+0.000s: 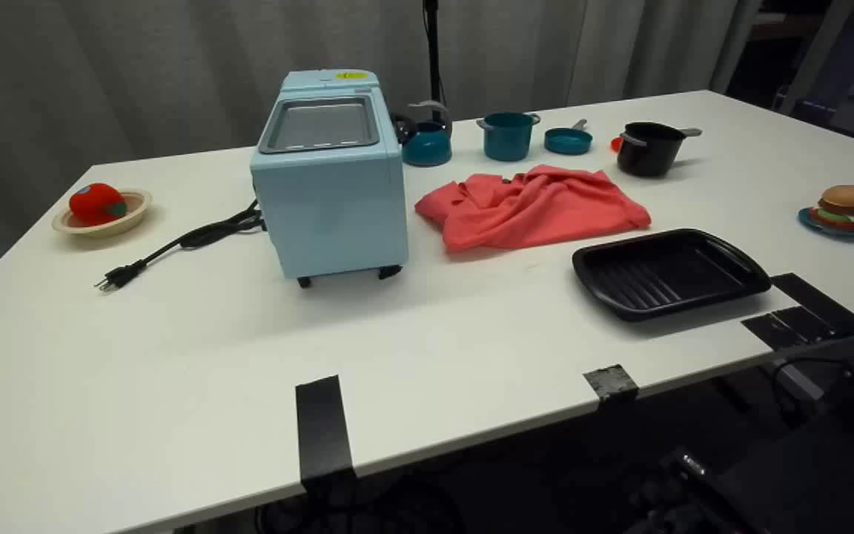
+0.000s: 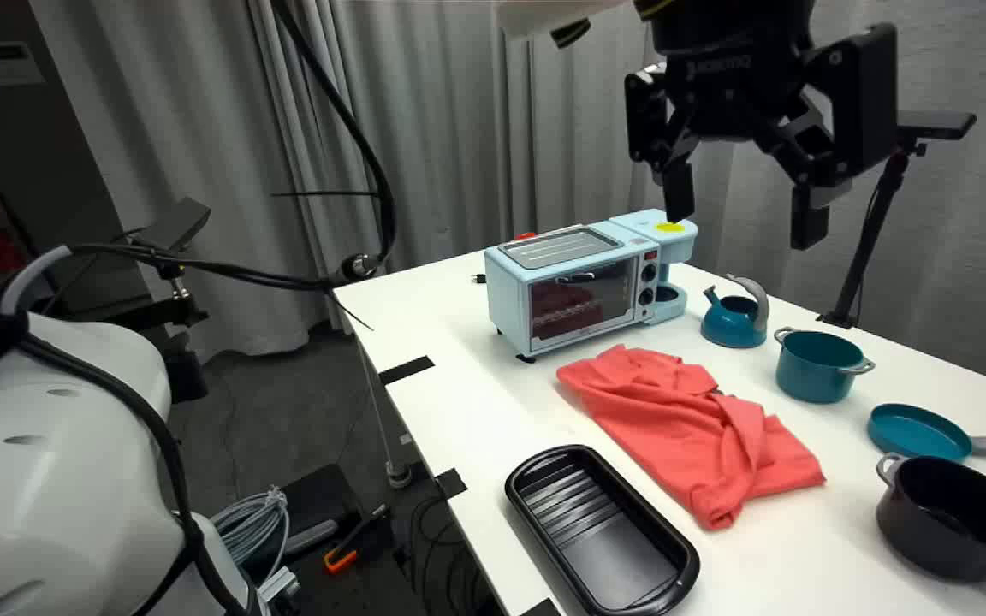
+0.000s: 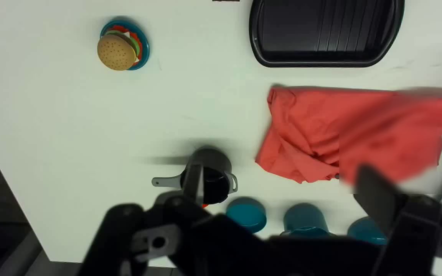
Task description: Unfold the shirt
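Observation:
The shirt is a coral-red cloth lying crumpled and folded on the white table, seen in both exterior views [image 1: 545, 211] [image 2: 673, 428] and in the wrist view [image 3: 320, 122]. Its top is wrinkled, with layers bunched along the side facing the pots. A small dark spot shows at that edge. My gripper [image 2: 744, 210] is open and empty, high above the table and apart from the shirt. In the wrist view the gripper [image 3: 284, 182] has its fingers wide apart, with part of the shirt seen beyond them.
A light blue toaster oven [image 1: 334, 211] stands beside the shirt. A black tray [image 1: 672, 271] lies along its opposite long side. A teal kettle [image 2: 734, 321], teal pot [image 2: 818, 368], teal pan [image 2: 917, 430] and black pot [image 2: 955, 518] stand near it. A toy burger [image 1: 846, 208] sits farther off.

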Available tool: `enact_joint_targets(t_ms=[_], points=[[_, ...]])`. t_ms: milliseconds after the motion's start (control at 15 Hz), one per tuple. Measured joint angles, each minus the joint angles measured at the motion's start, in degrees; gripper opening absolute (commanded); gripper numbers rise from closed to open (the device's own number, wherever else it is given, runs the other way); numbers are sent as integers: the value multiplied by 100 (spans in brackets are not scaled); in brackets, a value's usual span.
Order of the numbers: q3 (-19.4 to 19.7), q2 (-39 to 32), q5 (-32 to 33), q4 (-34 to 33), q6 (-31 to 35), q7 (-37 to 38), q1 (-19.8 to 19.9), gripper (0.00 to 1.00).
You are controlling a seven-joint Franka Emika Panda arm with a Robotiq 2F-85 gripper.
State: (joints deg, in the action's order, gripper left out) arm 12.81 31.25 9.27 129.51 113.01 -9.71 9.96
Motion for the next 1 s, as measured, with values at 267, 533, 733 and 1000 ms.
enact_joint_targets(t_ms=[267, 533, 733, 1000], points=[[2, -7, 0, -1, 0, 1, 0, 100], [-215, -59, 231, -91, 326, 46, -6, 100], [-796, -354, 788, -553, 761, 415, -26, 100], [-1487, -1318, 1619, -1594, 1102, 1016, -55, 100]])
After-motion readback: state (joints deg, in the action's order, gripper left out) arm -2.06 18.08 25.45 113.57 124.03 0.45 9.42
